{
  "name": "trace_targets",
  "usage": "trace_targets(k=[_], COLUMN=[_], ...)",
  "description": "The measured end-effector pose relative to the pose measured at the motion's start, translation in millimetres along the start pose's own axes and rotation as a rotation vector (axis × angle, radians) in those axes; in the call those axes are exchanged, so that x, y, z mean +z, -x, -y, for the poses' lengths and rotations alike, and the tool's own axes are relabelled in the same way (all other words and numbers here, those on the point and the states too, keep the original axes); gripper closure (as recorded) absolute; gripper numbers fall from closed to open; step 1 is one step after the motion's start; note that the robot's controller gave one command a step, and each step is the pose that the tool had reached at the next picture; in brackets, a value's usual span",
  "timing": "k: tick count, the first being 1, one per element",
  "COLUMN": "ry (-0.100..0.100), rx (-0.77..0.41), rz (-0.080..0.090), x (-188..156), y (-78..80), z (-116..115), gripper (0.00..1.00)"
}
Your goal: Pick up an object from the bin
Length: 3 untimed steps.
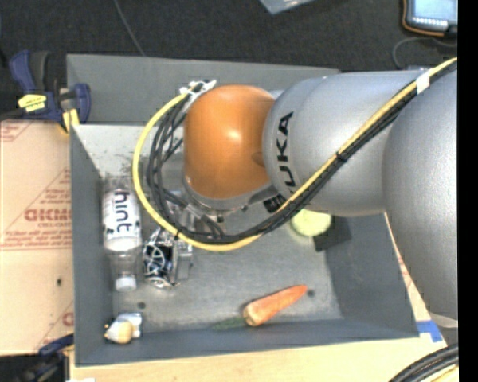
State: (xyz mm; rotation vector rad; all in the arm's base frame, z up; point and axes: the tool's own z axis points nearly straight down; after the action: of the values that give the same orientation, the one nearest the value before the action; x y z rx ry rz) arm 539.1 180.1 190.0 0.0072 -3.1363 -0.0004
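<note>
My gripper [162, 263] is low in the left half of the bin, beneath the arm's wrist. Just to its left lies a clear plastic bottle [121, 228] with a white label, lengthwise along the left wall and its cap end toward the front. The gripper's body stands right beside the bottle's lower part; contact between them cannot be made out. A small white and yellow thing [123, 328] lies in the front left corner, below the gripper.
An orange carrot [276, 304] lies near the front wall, right of the gripper. A pale green round thing [308, 224] and a black block [332, 235] peek out from under the arm at the right. The arm and its orange cover hide the bin's middle and back.
</note>
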Motion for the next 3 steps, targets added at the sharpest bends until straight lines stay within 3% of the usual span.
trace_targets(k=[1, 2, 3], ry=[0.002, 0.001, 0.002], rx=[0.004, -0.067, -0.057], rz=[0.008, 0.012, 0.011], x=[-5, 28, 75], y=[1.8, -4.6, -10.2], z=[1, 11, 17], gripper=[0.00, 0.00, 0.00])
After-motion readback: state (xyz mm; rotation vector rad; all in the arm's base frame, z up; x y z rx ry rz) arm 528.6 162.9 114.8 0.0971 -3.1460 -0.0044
